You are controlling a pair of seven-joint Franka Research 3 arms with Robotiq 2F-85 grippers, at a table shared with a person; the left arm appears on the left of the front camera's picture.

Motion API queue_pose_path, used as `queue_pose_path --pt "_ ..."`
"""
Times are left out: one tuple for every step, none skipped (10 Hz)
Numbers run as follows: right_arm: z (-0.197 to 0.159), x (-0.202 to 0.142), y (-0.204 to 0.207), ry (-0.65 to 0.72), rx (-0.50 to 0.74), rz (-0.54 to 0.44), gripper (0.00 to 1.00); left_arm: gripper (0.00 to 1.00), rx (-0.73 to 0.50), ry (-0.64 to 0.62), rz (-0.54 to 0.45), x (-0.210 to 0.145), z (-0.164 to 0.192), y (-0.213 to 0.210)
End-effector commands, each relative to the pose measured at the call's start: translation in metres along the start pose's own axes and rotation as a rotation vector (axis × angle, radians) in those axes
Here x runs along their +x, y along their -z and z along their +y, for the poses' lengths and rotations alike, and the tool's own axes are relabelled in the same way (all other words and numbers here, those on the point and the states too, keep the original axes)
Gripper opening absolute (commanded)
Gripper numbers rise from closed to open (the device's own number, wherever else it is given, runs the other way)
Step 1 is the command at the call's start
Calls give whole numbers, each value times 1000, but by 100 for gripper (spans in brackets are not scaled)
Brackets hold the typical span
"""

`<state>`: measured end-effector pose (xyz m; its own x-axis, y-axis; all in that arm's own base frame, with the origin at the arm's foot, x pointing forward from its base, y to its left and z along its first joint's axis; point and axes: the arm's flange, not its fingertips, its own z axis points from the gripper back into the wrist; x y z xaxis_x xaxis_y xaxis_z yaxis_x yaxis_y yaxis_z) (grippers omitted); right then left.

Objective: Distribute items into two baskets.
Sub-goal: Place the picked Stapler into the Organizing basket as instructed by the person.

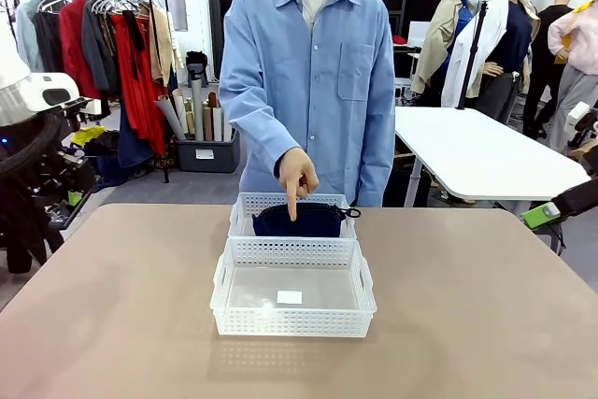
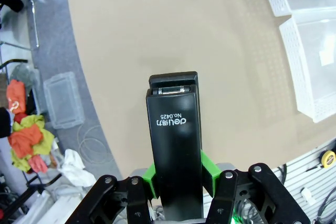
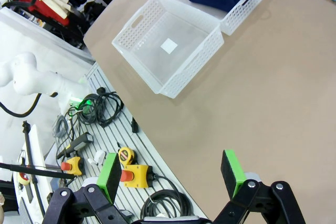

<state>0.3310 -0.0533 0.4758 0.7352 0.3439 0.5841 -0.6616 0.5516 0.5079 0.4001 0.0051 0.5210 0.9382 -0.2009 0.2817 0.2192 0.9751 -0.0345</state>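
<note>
1. We see the left gripper in its wrist view, but the black stapler covers most of the green pads, and the stapler's lower end is cut off by the bottom edge.
2. In the front view the left arm's white housing sits cut off at the left edge, and a green pad of the right gripper pokes in at the right edge; we cannot read either tool's state from there.
3. The navy pouch lies in the far basket, its lower half hidden behind the near basket's far wall; its zip pull hangs by the right rim.
4. The person's hand points down with one finger, the tip in front of the pouch; we cannot tell whether it touches.
5. The two baskets stand touching, mid-table, toward the far edge. The near, larger one holds only a small white label on its floor.
6. The tan table lies bare and wide to the left, right and near side of the baskets.
7. The left gripper is clenched on the stapler, held above the table well left of the baskets, print facing the camera.
8. The right gripper stands spread wide and holds nothing, over the table's edge, with cables and tools on a slatted shelf below.
</note>
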Motion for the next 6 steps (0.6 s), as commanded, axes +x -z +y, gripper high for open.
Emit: queue_pose_path --pt "1 2 0 -1 -6 3 100 0 6 -3 -10 0 0 -3" --pt "1 2 0 -1 -6 3 100 0 6 -3 -10 0 0 -3" --pt "1 2 0 -1 -6 3 100 0 6 -3 -10 0 0 -3" --pt "1 2 0 -1 -6 3 100 0 6 -3 -10 0 0 -3" --pt "1 2 0 -1 -6 3 100 0 6 -3 -10 0 0 -3" --pt "1 2 0 -1 -6 3 100 0 6 -3 -10 0 0 -3"
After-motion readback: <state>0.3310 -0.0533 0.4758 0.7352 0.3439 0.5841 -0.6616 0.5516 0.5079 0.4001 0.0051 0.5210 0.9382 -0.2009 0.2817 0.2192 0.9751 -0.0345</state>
